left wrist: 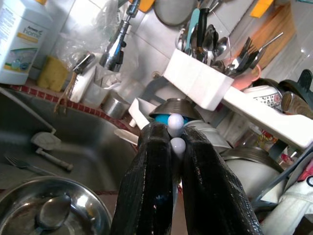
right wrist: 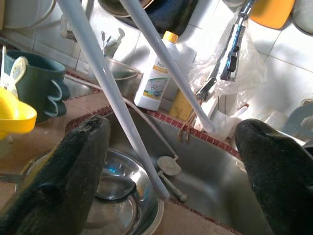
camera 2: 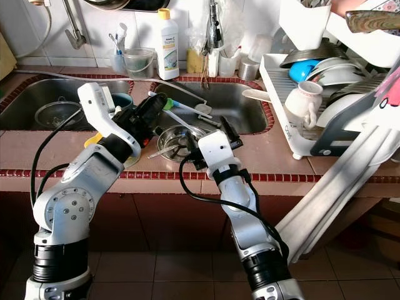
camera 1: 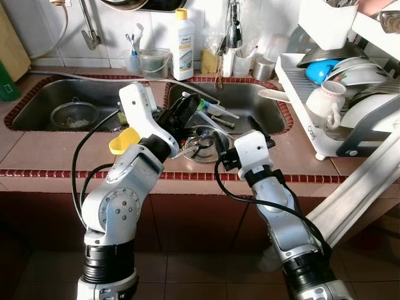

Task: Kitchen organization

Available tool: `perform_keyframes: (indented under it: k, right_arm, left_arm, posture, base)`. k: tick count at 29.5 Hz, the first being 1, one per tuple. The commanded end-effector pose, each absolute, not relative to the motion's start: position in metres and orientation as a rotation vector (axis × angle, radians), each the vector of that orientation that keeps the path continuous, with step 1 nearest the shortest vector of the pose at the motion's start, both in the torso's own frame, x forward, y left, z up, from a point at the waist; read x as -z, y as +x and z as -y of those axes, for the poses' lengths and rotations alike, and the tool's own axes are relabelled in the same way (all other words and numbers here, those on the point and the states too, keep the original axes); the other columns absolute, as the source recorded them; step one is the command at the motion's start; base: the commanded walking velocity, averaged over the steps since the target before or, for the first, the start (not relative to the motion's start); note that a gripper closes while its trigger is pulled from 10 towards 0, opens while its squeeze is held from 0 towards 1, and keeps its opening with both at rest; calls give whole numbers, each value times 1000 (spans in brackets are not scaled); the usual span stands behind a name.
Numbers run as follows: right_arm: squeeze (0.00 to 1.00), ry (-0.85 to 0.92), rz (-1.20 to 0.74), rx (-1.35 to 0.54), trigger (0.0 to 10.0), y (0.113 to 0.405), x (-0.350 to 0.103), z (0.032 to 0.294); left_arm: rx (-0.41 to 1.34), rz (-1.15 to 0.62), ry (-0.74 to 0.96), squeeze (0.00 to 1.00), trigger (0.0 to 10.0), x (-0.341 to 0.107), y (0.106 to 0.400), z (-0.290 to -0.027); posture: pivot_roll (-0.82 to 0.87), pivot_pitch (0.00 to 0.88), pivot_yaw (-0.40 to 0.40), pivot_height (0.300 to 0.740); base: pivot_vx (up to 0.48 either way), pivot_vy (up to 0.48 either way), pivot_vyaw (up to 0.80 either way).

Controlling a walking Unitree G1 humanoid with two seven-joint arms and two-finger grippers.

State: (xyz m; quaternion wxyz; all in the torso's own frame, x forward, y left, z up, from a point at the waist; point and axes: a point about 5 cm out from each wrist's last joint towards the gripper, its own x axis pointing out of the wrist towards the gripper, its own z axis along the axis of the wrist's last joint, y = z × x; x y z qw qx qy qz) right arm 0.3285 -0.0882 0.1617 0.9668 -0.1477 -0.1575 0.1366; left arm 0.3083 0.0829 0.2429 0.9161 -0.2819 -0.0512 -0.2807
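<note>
My left gripper (camera 1: pixel 191 103) hangs over the divide between the two sinks, shut on a pair of long white-handled utensils (camera 1: pixel 215 110). In the left wrist view their rounded white ends (left wrist: pixel 175 132) poke out between the closed fingers. On the counter's front strip below it sits a steel bowl (camera 1: pixel 203 145) with a spoon inside. My right gripper (camera 1: pixel 236 134) is open just right of the bowl, nothing between its fingers (right wrist: pixel 58 176). The two white handles (right wrist: pixel 107 93) cross in front of it.
A white dish rack (camera 1: pixel 312 134) full of plates, bowls and a white mug (camera 1: pixel 325 100) stands at the right. A detergent bottle (camera 1: pixel 182 44) stands by the back wall. A yellow scoop (camera 1: pixel 124 141) and a green mug (right wrist: pixel 34 83) lie left of the bowl. The left sink holds a strainer (camera 1: pixel 74 115).
</note>
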Motion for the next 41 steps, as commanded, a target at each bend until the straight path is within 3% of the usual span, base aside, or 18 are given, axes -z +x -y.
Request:
perform_keyframes:
  k: [1, 41]
  right_arm:
    - [0, -282, 364, -246, 0, 329, -173, 88]
    - [0, -262, 254, -71, 0, 330, -170, 90]
  left_arm:
    - [574, 91, -554, 0, 10000, -241, 307, -79]
    - [697, 105, -582, 0, 10000, -249, 297, -68]
  posture:
    - [-97, 19, 9, 740]
    - [-105, 36, 22, 740]
  base:
    - [0, 0, 0]
    - [0, 0, 0]
